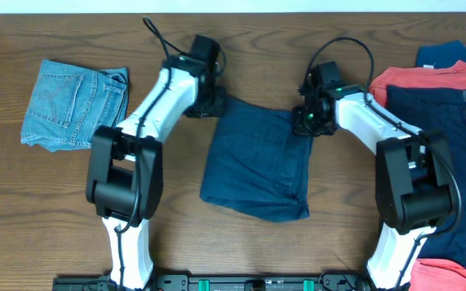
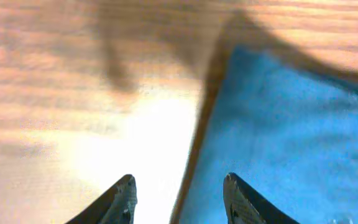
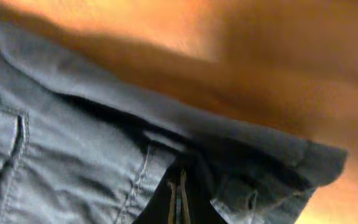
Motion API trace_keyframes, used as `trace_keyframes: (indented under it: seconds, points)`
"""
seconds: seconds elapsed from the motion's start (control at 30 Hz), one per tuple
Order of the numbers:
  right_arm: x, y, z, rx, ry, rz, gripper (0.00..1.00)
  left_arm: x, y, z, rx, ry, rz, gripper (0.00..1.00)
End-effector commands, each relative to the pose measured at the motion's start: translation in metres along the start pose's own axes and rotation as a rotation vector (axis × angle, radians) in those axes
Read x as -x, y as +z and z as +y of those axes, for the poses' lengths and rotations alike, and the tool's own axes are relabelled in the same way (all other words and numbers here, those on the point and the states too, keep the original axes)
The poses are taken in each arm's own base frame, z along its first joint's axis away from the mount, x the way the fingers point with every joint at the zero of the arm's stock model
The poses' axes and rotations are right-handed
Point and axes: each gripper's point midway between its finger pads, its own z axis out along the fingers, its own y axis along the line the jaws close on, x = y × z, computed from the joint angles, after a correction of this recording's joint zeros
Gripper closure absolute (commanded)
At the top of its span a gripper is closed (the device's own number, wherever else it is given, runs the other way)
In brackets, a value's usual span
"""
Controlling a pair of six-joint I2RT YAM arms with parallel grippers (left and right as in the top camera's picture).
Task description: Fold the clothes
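Dark navy shorts lie folded in the middle of the table. My left gripper is open at their top left corner; in the left wrist view its fingers straddle the edge of the blue cloth, one on bare wood. My right gripper is at the top right corner, shut on the shorts' cloth; its fingers are closed together amid the folds.
Folded light blue jeans lie at the far left. A pile of unfolded clothes sits at the right: a red garment, a navy garment, a blue piece.
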Motion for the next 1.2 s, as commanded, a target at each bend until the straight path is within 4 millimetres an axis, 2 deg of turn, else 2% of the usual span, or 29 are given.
trace_keyframes:
  seconds: [0.0, 0.07, 0.13, 0.23, 0.27, 0.37, 0.43, 0.57, 0.7, 0.83, 0.93, 1.03, 1.17]
  points:
    - [-0.001, -0.043, 0.015, 0.051, -0.072, -0.054, 0.98, 0.001, -0.068, -0.026, -0.121, 0.03, -0.07, 0.53]
    - [-0.007, -0.066, 0.024, 0.079, -0.078, -0.064, 0.99, -0.018, -0.086, -0.028, -0.124, 0.031, -0.037, 0.53]
    - [-0.015, -0.081, 0.029, 0.089, -0.082, -0.061, 0.99, -0.037, -0.096, -0.028, -0.113, 0.03, 0.008, 0.53]
    - [-0.034, -0.093, 0.035, 0.084, -0.09, -0.02, 0.99, -0.074, -0.098, -0.026, -0.076, 0.025, 0.14, 0.54]
    - [-0.041, -0.093, 0.037, 0.082, -0.093, 0.006, 0.99, -0.088, -0.094, -0.025, -0.06, 0.018, 0.191, 0.59]
    - [-0.063, -0.087, 0.043, 0.073, -0.126, 0.086, 0.99, -0.122, -0.077, -0.022, -0.018, 0.008, 0.312, 0.69]
    - [-0.078, -0.08, 0.047, 0.068, -0.139, 0.132, 0.99, -0.146, -0.059, -0.017, 0.015, -0.011, 0.388, 0.73]
    - [-0.106, -0.065, 0.052, 0.065, -0.171, 0.205, 0.99, -0.188, -0.025, -0.004, 0.067, -0.047, 0.494, 0.74]
    - [-0.141, -0.045, 0.049, 0.05, -0.195, 0.29, 0.99, -0.218, 0.006, 0.011, 0.089, -0.085, 0.542, 0.74]
    - [-0.17, -0.023, 0.036, 0.04, -0.202, 0.335, 0.99, -0.237, 0.028, 0.023, 0.101, -0.114, 0.55, 0.74]
    - [-0.187, -0.011, 0.024, 0.034, -0.177, 0.358, 0.99, -0.241, 0.034, 0.032, 0.104, -0.146, 0.549, 0.74]
    - [-0.198, -0.007, 0.016, 0.023, -0.144, 0.38, 0.99, -0.237, 0.034, 0.04, 0.097, -0.187, 0.544, 0.75]
    - [-0.197, -0.011, 0.015, 0.02, -0.132, 0.384, 0.99, -0.235, 0.022, 0.044, 0.052, -0.234, 0.584, 0.86]
